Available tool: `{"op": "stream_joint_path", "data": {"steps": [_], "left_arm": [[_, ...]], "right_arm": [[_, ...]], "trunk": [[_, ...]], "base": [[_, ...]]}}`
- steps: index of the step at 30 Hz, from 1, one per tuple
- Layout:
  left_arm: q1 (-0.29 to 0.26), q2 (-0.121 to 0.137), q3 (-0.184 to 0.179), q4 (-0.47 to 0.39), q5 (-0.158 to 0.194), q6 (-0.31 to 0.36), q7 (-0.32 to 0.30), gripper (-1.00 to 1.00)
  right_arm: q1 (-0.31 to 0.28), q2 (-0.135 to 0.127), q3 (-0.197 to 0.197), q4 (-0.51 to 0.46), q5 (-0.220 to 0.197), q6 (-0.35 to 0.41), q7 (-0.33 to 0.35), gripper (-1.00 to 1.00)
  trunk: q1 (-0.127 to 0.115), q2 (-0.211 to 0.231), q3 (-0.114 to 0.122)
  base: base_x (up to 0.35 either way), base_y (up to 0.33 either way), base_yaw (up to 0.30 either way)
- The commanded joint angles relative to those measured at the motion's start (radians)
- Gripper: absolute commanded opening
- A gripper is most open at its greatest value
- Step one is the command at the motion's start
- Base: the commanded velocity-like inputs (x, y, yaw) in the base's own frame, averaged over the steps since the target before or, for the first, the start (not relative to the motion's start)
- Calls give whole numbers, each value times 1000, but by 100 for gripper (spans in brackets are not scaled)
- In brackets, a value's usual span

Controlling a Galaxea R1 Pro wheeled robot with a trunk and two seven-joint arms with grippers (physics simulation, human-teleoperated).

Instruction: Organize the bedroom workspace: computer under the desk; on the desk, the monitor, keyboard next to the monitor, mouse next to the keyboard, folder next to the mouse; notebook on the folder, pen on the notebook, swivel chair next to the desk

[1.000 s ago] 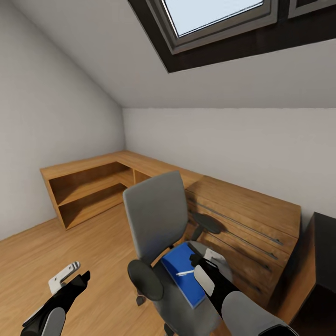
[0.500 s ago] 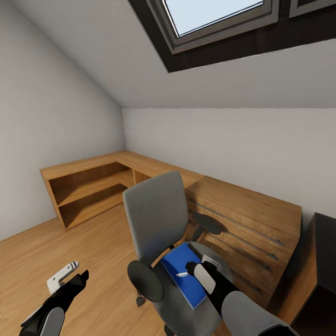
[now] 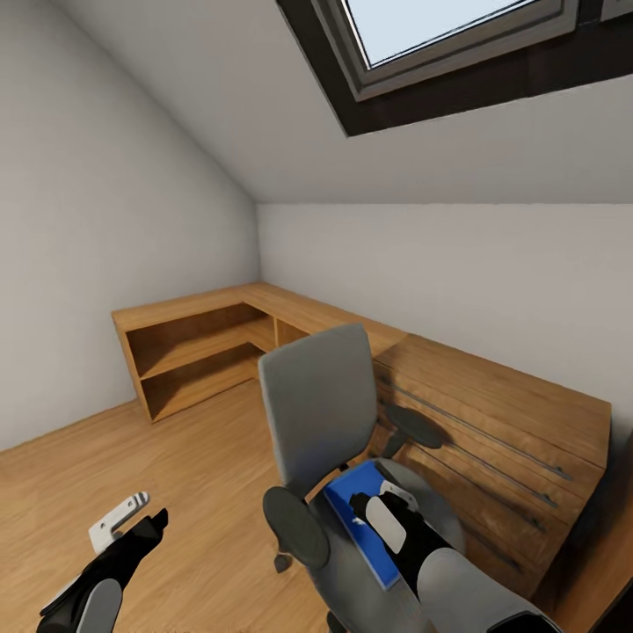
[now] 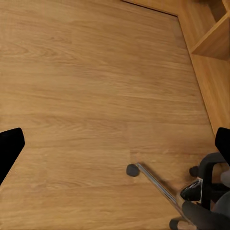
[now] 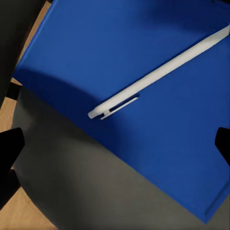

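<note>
Your right gripper (image 5: 115,143), jaws spread, hovers over the pen (image 5: 158,74) lying on the folder (image 5: 96,57) at frame center; lower and pinch the pen first, left gripper (image 4: 115,148) spread idle.

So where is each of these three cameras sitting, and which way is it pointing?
Head: high up, looking down at the grey padded swivel chair; both arms show.
Left wrist: facing the light wood floor; dark fingertips at the edges.
Right wrist: close above the flat blue folder and white pen.
Shared: the chair, the folder.
</note>
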Motion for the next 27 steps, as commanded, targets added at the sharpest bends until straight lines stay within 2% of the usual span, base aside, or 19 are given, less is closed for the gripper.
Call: {"op": "stream_joint_path", "data": {"steps": [1, 8, 25, 27], "left_arm": [[-1, -1, 1, -2, 10, 3, 7, 100], [-1, -2, 0, -2, 10, 3, 3, 100], [-1, -1, 2, -2, 10, 3, 4, 100], [-1, -1, 2, -2, 10, 3, 4, 100]], "right_arm": [[-1, 0, 3, -3, 0, 5, -7, 100], [-1, 0, 1, -41, 3, 5, -6, 100], [-1, 0, -1, -49, 5, 3, -8, 100], [-1, 0, -1, -50, 5, 2, -8, 100]], "trunk": [[0, -1, -1], [0, -1, -1], [0, -1, -1], [8, -15, -7]], "base": [[0, 0, 59], [0, 0, 21], [52, 0, 1], [3, 0, 0]]}}
